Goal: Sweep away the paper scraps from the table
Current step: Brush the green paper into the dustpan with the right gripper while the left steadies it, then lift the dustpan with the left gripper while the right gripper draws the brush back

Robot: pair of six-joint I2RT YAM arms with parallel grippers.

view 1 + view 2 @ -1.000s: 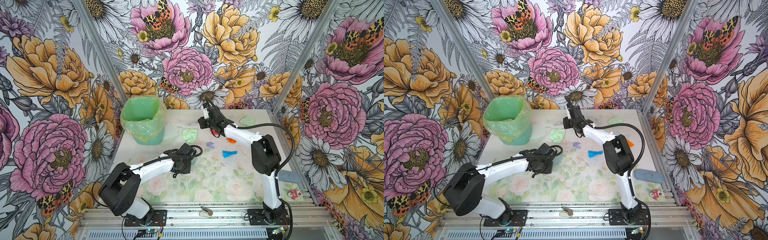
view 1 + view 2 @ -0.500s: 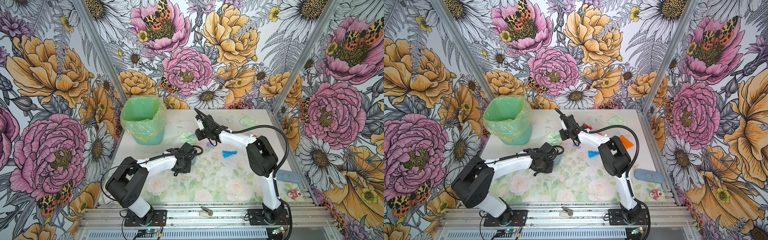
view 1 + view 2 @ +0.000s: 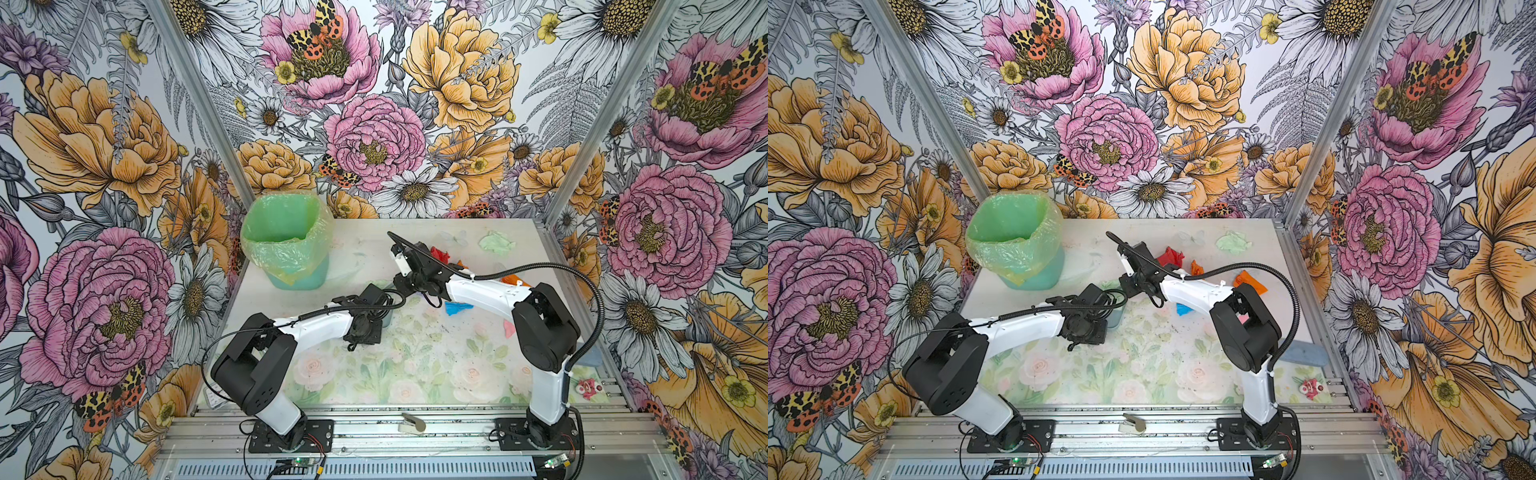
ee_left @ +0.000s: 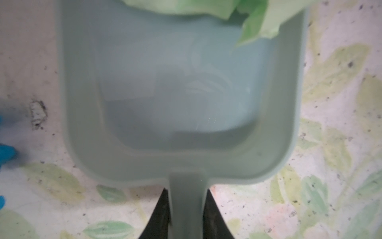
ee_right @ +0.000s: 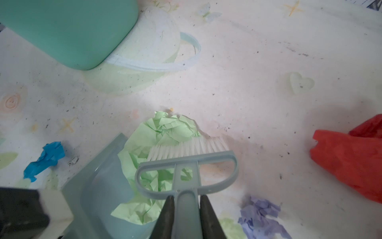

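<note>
The surface point(image 3: 415, 357), pale, rose-printed and dark-specked, is sitting inside boldly flowered walls point(image 3: 374, 124), and a green-lined bin point(image 3: 286, 245) is standing at its far left. The left gripper point(image 4: 186, 207) is clamping the dustpan point(image 4: 175, 93) by its handle, with the mouth facing away from it. The right gripper point(image 5: 187, 204) is gripping the brush point(image 5: 186, 163), whose bristles are resting on a pale green scrap point(image 5: 163, 132) lying half inside that mouth. A blue scrap point(image 3: 457, 308) is lying near the dustpan, its long axis running left to right in both top views.

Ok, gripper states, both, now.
Left gripper: shut on the dustpan handle.
Right gripper: shut on the brush handle.
</note>
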